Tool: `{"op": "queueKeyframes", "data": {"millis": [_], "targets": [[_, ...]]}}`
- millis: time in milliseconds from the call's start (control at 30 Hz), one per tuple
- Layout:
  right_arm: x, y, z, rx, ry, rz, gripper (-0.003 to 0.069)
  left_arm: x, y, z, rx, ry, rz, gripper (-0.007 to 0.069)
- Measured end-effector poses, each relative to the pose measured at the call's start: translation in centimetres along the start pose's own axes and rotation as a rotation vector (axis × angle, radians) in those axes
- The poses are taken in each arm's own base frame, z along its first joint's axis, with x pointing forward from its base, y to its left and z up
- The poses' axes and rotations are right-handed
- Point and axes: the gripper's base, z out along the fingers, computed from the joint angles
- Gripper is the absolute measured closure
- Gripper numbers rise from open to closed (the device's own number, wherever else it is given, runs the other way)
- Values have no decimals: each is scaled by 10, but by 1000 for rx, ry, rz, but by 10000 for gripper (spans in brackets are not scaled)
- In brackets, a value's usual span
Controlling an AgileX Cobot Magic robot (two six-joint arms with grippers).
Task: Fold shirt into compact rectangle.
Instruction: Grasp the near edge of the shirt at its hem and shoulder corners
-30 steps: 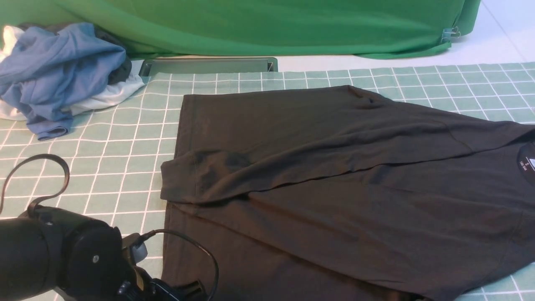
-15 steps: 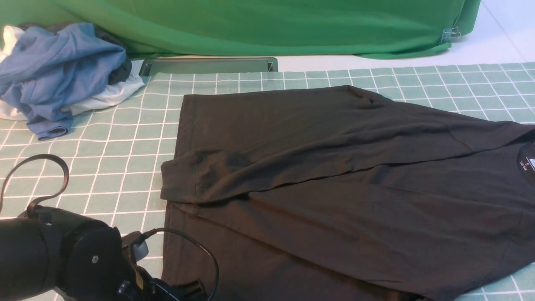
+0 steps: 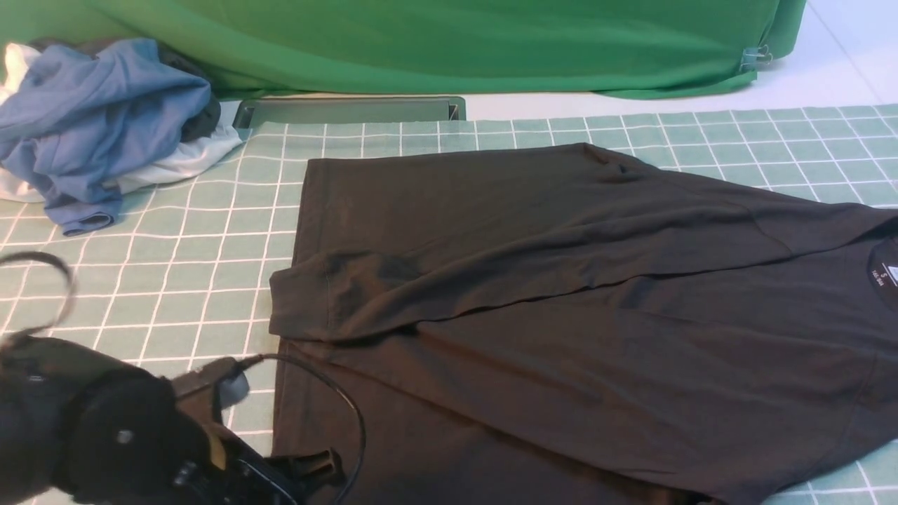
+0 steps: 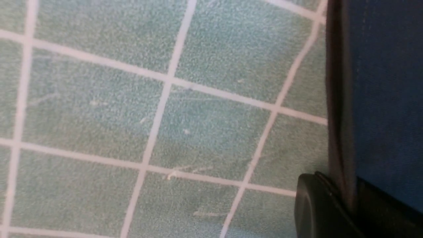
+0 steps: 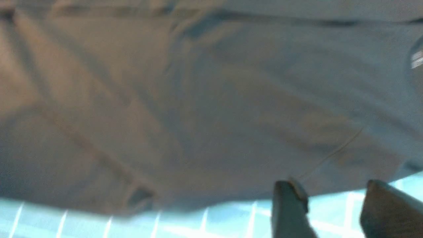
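Observation:
The black shirt (image 3: 561, 315) lies spread on the green checked cloth (image 3: 175, 266), its far side folded over toward the middle. Its white neck label (image 3: 880, 275) shows at the right edge. My left gripper (image 3: 309, 468) sits low at the shirt's near left corner. In the left wrist view the shirt's edge (image 4: 386, 99) runs down between the fingers of the left gripper (image 4: 347, 205), which is shut on it. My right gripper (image 5: 337, 198) does not show in the front view. In its wrist view it is open, just off the near edge of the shirt (image 5: 198, 99), with cloth showing between the fingers.
A pile of blue and white garments (image 3: 98, 119) lies at the back left. A grey metal slot (image 3: 351, 111) and a green backdrop (image 3: 421, 42) line the far side. The left arm's black cable (image 3: 354, 421) loops over the shirt's left edge.
My left arm has shifted left and slightly higher and now looks blurred; its strap loop moved left. The shirt lies as before.

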Motion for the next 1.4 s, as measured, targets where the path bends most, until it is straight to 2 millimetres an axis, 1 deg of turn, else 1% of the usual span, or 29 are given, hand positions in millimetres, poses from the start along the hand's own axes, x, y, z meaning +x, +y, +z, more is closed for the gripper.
{"op": "queueKeyframes", "data": {"millis": [67,133,200,300,400,467,567,667,867,1033,1400], "targets": [[2,5,5,-26,28,-68,242,-2,1,-6,17,-22,-10,597],[7,12,14,-57,78,-138,186,-4,3,-9,36,-47,-21,597],[15,18,30,-86,148,-197,154,-5,2,-10,48,-62,-25,597],[30,28,56,-126,251,-290,139,-5,2,-10,47,-58,-10,597],[42,39,79,-156,297,-378,135,-4,4,-10,34,-42,15,597],[46,48,90,-166,308,-468,121,-3,4,-10,31,-39,28,597],[47,60,104,-157,324,-599,80,-3,4,-10,30,-39,37,597],[50,68,118,-141,362,-704,51,-4,4,-10,30,-40,53,597],[54,71,139,-106,449,-794,49,-4,4,-10,30,-41,90,597],[53,71,152,-82,440,-817,74,-4,4,-10,30,-42,104,597],[44,75,160,-66,329,-829,82,-3,4,-10,25,-36,115,597]]}}
